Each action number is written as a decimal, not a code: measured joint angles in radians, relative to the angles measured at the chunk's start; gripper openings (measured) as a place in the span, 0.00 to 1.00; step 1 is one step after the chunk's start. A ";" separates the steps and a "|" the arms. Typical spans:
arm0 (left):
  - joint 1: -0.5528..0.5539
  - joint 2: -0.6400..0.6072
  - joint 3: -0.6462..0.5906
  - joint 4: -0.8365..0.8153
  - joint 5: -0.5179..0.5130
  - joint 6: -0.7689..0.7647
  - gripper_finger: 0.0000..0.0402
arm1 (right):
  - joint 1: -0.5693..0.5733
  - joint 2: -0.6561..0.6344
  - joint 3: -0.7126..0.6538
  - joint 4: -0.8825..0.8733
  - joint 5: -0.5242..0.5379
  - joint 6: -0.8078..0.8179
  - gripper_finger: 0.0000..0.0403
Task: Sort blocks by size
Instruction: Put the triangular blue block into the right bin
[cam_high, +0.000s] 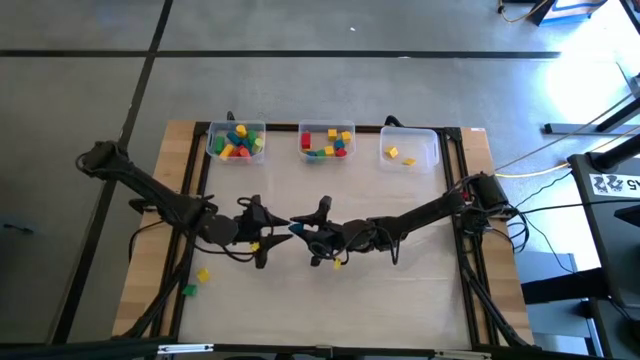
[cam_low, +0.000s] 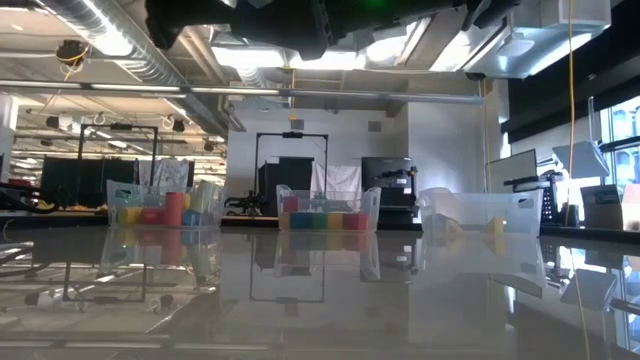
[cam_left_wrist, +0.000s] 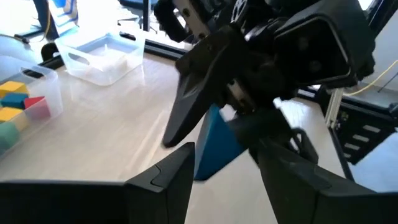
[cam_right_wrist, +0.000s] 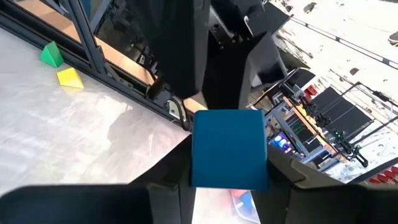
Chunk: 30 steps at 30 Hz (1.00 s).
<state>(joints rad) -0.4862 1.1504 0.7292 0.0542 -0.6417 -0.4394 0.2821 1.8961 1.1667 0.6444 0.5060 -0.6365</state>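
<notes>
Three clear plastic rectangular bins stand in a row along the far edge of the pale table (cam_high: 400, 300). The left bin (cam_high: 212, 150) holds a heap of small toy blocks, red, yellow, green and blue (too jumbled to count surely). The middle bin (cam_high: 302, 145) holds about nine more in the same colours. The right bin (cam_high: 428, 150) holds only two small yellow blocks (cam_high: 393, 152).

Two blocks lie loose on the table: a yellow block (cam_high: 203, 274) and a green block (cam_high: 188, 290) near the left edge.

One blue triangular block is held off the table at the centre, where the two arms meet tip to tip. The right gripper (cam_right_wrist: 227, 177) clamps it between its dark fingers. The left gripper (cam_left_wrist: 224, 171) faces it with its fingers spread apart on either side of the block; whether they touch it cannot be told.

From table height the arms show only as dark shapes at the top, and nothing stands between the camera and the bins.
</notes>
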 joint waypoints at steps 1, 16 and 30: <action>-0.004 -0.015 0.000 -0.022 0.000 -0.003 0.43 | 0.000 0.000 0.000 0.000 0.001 0.000 0.30; -0.079 -0.134 0.000 -0.338 -0.006 -0.148 0.43 | -0.002 -0.138 0.000 -0.294 0.194 -0.050 0.31; -0.113 -0.037 0.000 -0.490 -0.009 -0.304 0.43 | -0.098 -0.390 0.000 -0.802 0.350 0.022 0.31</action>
<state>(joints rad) -0.5995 1.1135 0.7292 -0.4356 -0.6502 -0.7437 0.1837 1.5059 1.1667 -0.1577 0.8562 -0.6148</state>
